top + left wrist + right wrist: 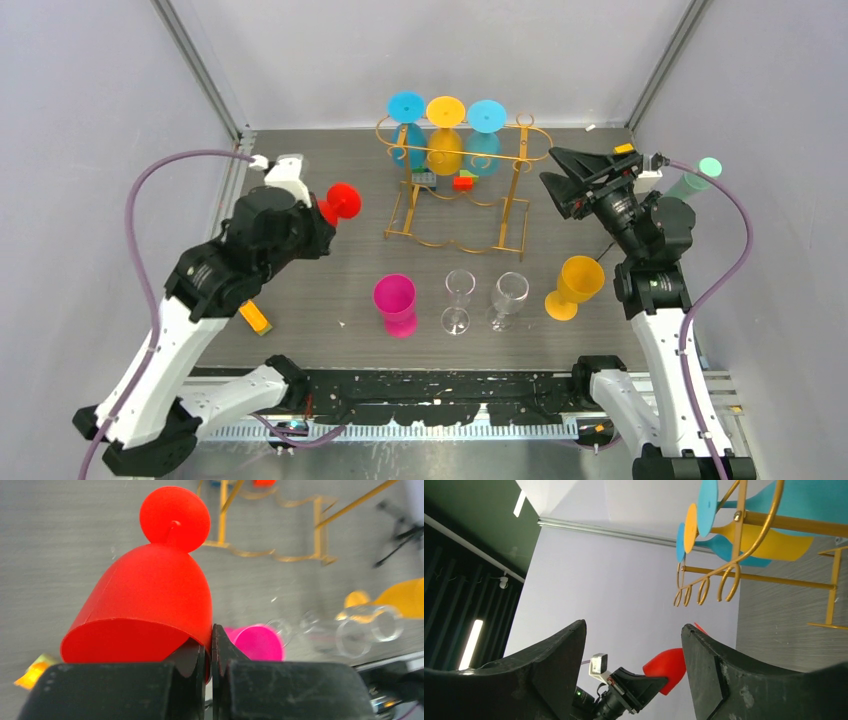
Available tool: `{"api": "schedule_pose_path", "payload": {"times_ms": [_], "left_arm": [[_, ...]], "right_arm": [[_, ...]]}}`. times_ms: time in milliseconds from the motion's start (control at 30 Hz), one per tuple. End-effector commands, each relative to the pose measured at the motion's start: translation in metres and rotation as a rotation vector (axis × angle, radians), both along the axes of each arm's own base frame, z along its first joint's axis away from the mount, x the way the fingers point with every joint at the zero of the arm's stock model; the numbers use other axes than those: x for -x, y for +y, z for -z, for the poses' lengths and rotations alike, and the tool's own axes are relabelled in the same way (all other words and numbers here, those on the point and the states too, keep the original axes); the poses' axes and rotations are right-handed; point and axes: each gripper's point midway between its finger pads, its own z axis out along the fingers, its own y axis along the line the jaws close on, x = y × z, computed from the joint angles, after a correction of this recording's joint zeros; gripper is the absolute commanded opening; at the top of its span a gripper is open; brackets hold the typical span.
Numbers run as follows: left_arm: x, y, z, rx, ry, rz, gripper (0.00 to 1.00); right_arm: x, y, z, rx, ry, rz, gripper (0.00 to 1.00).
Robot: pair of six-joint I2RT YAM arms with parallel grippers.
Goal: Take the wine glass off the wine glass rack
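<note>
The gold wire wine glass rack (519, 200) stands at the back middle of the table. A blue (407, 108), a yellow (445, 112) and another blue wine glass (486, 116) hang in it. My left gripper (322, 212) is left of the rack, shut on the rim of a red wine glass (343, 201). The left wrist view shows the jaws (210, 645) pinching the red glass's wall (150, 595), foot pointing away. My right gripper (565, 175) is open and empty beside the rack's right end. The right wrist view shows the rack (744, 520) past the open gripper (634, 630).
A pink glass (396, 300), two clear glasses (458, 298) (509, 297) and an orange-yellow glass (577, 283) stand in a row near the front. A small orange block (256, 317) lies front left. Small coloured items (463, 182) sit under the rack. A green cup (697, 178) is far right.
</note>
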Motion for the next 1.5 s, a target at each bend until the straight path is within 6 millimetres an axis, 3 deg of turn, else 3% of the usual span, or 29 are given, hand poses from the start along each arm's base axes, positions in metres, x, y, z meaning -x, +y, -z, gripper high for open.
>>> {"api": "schedule_pose_path", "payload": {"times_ms": [0, 133, 300, 867, 1067, 1200, 1333, 1467], "left_arm": [[0.027, 0.028, 0.060, -0.321, 0.296, 0.037, 0.00], [0.039, 0.024, 0.098, -0.426, 0.484, 0.115, 0.00], [0.054, 0.002, 0.126, -0.415, 0.617, 0.271, 0.00], [0.076, -0.015, 0.172, -0.429, 0.794, 0.427, 0.00], [0.074, -0.016, 0.181, -0.439, 0.810, 0.430, 0.02], [0.074, -0.020, 0.181, -0.428, 0.812, 0.443, 0.13], [0.071, -0.023, 0.169, -0.397, 0.768, 0.442, 0.28], [0.068, -0.024, 0.147, -0.358, 0.696, 0.418, 0.37]], "right_arm": [[0.006, -0.005, -0.013, 0.053, -0.049, 0.049, 0.75], [0.005, -0.007, -0.008, 0.060, -0.032, 0.060, 0.74], [0.004, -0.007, -0.004, 0.062, -0.019, 0.064, 0.74], [0.002, -0.008, 0.009, 0.060, 0.015, 0.066, 0.72], [0.001, -0.008, 0.012, 0.058, 0.024, 0.068, 0.72], [0.003, -0.008, 0.011, 0.059, 0.021, 0.065, 0.72], [0.004, -0.006, 0.011, 0.059, 0.028, 0.049, 0.72], [0.006, -0.003, 0.010, 0.059, 0.031, 0.034, 0.71]]}}
